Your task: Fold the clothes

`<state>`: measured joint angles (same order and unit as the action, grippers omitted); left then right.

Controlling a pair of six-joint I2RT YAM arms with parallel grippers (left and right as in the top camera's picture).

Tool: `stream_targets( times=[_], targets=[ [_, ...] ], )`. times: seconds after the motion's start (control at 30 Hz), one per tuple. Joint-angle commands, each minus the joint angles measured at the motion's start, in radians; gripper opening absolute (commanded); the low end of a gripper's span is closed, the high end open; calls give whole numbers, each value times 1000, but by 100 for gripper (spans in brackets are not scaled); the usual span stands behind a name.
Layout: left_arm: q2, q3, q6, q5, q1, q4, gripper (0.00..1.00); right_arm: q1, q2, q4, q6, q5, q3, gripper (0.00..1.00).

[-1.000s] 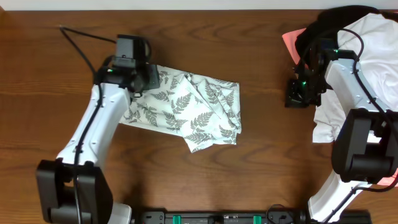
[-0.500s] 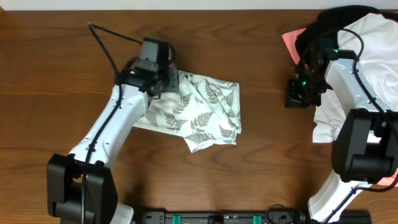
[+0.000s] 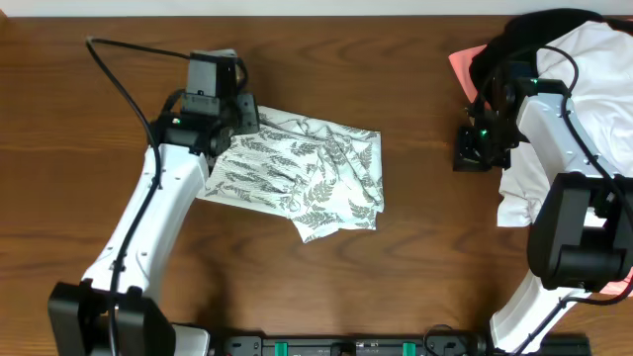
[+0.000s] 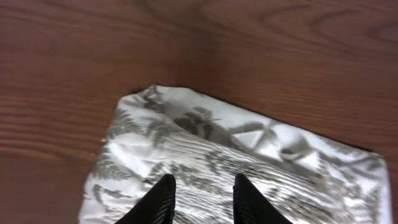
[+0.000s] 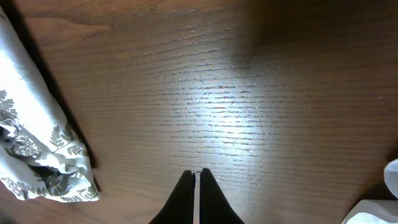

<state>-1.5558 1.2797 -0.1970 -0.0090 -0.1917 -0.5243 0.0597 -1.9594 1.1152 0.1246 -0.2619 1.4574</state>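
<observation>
- White fabric printed with grey-green ferns: the clothes (image 3: 302,178) lie rumpled and partly folded on the brown wooden table (image 3: 415,267), left of centre.
- Your left gripper (image 4: 202,185) hangs over the garment's upper left corner, jaws partly apart, nothing pinched between them.
- Your right gripper (image 5: 196,178) sits well apart at the right, jaws pressed together, empty, above bare wood.
- Beside it, a plain white garment (image 3: 593,69), black cloth (image 3: 514,44) and coral-pink cloth (image 3: 459,65) are heaped at the table's right edge.
</observation>
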Motion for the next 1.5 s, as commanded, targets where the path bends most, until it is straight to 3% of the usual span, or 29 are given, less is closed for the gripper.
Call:
stream_targets(
  times=[0.0, 0.4, 0.63, 0.8, 0.9, 1.0, 1.47],
  targets=[
    [-53, 16, 13, -30, 10, 11, 31, -15, 16, 4, -10, -8, -5, 4],
    [-292, 14, 13, -29, 10, -6, 31, -48, 16, 9, -10, -17, -5, 6],
    [-327, 14, 13, -29, 10, -10, 31, -50, 16, 3, -30, -156, -5, 11],
    [-327, 13, 13, -29, 10, -10, 31, -87, 16, -26, -82, -323, -15, 20],
    [-327, 5, 13, -29, 10, -9, 31, -135, 11, -71, -81, -348, -40, 32],
    [-328, -2, 13, -29, 10, -9, 31, -193, 1, -128, -67, -370, -73, 34],
    [-328, -6, 13, -29, 10, -10, 32, -441, -100, -268, 34, -174, -98, 37]
  ],
)
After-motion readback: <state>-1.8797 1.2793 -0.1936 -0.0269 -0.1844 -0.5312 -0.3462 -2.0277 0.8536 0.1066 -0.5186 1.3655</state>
